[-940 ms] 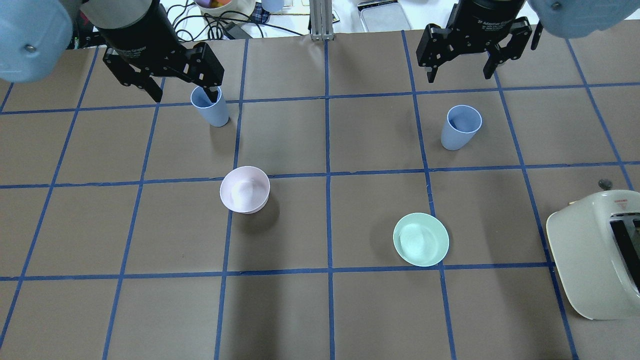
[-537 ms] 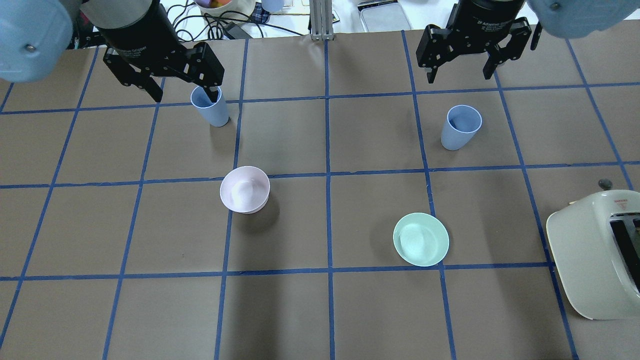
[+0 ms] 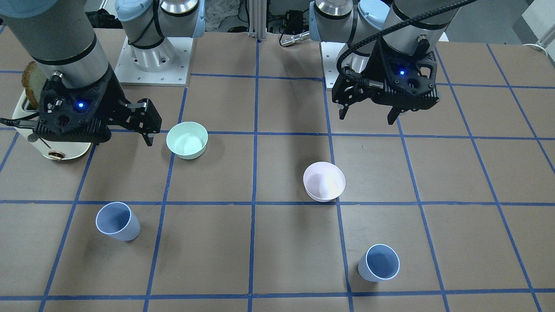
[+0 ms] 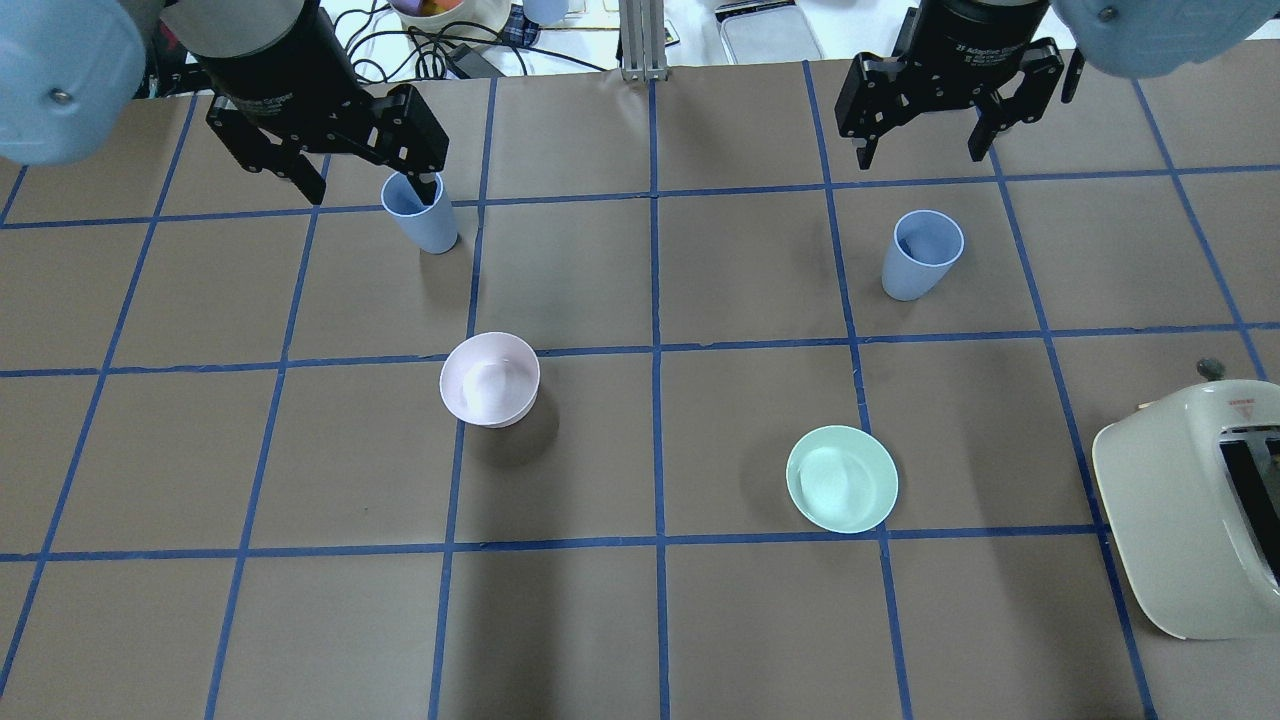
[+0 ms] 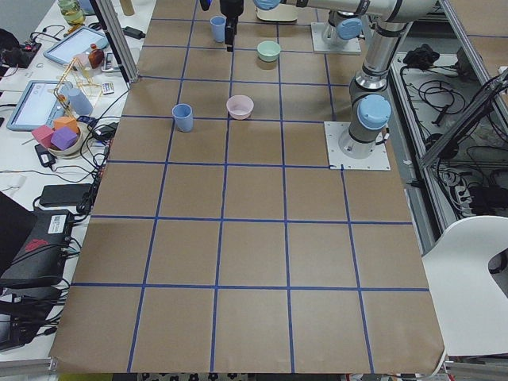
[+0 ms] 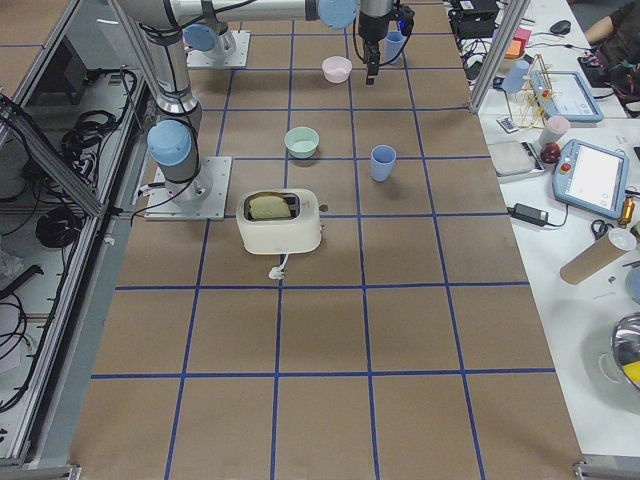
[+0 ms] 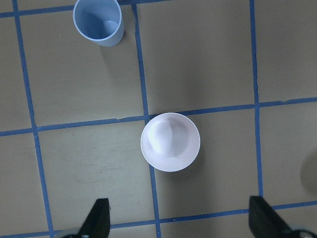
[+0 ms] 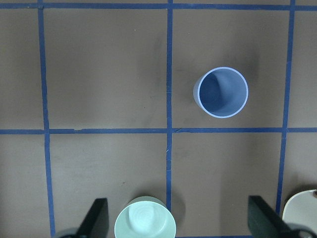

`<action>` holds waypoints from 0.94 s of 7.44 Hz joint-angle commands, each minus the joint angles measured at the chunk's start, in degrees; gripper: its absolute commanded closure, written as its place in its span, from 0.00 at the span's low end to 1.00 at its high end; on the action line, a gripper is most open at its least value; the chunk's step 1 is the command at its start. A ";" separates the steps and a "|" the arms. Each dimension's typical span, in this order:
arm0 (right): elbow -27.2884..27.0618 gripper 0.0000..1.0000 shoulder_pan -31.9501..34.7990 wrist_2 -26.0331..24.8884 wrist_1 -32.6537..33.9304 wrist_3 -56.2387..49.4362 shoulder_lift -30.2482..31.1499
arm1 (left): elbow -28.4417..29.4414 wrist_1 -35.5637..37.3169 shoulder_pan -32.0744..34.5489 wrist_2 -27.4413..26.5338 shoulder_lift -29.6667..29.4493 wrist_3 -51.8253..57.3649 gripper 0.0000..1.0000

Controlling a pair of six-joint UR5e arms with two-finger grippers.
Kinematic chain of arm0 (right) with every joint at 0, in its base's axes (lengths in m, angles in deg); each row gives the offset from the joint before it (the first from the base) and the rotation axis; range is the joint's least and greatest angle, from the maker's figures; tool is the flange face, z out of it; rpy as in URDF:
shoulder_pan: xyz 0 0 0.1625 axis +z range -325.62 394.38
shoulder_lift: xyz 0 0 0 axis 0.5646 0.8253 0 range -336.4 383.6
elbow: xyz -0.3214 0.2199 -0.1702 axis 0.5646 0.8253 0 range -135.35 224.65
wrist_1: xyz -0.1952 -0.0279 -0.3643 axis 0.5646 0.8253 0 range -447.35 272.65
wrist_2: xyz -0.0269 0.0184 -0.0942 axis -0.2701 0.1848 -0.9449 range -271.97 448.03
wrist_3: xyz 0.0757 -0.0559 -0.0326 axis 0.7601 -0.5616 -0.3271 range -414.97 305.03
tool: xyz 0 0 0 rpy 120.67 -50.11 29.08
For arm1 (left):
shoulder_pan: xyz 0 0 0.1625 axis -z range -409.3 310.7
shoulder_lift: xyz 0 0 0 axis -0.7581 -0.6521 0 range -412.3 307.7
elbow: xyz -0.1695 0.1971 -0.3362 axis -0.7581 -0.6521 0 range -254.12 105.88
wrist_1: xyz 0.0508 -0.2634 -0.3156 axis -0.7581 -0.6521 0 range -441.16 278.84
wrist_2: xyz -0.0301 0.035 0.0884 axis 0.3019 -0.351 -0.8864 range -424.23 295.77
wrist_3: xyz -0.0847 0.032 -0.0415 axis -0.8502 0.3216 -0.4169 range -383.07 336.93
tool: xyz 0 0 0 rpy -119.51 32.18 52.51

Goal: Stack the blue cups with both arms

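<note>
- table: brown top, blue tape grid
- left blue cup: upright, open end up, far row, well apart from its twin
- right blue cup: upright, same row, inside a square
- pink bowl: sits over a tape crossing, near mid-table
- green bowl: close to a crossing, robot's right half
- toaster: cream, at the right end of the top
</note>
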 commanded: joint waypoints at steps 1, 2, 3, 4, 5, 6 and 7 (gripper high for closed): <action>-0.45 0.00 -1.25 -0.61 1.28 -0.28 -1.36 | 0.00 0.00 -0.01 0.05 -0.14 -0.02 0.00; -1.41 0.00 -4.40 -0.27 5.47 -1.76 -4.59 | 0.00 0.00 -0.19 0.13 -0.06 0.07 0.00; -2.99 0.00 -7.56 0.00 8.82 -5.95 -7.58 | 0.78 -0.09 -0.36 0.14 -1.80 0.07 0.00; -5.70 0.00 -9.51 -0.09 12.77 -7.47 -8.30 | 1.49 0.17 -1.24 0.31 -4.34 -0.37 0.00; -9.30 0.00 -10.31 0.00 18.90 -7.66 -9.35 | 2.10 5.31 -1.33 0.31 -9.41 -0.11 0.00; -12.47 0.00 -11.27 0.35 24.09 -7.66 -12.24 | 2.28 10.67 -1.42 0.31 -14.68 0.07 0.00; -14.06 0.00 -11.55 0.35 27.97 -7.66 -14.18 | 2.37 16.64 -1.59 0.22 -19.17 0.24 0.00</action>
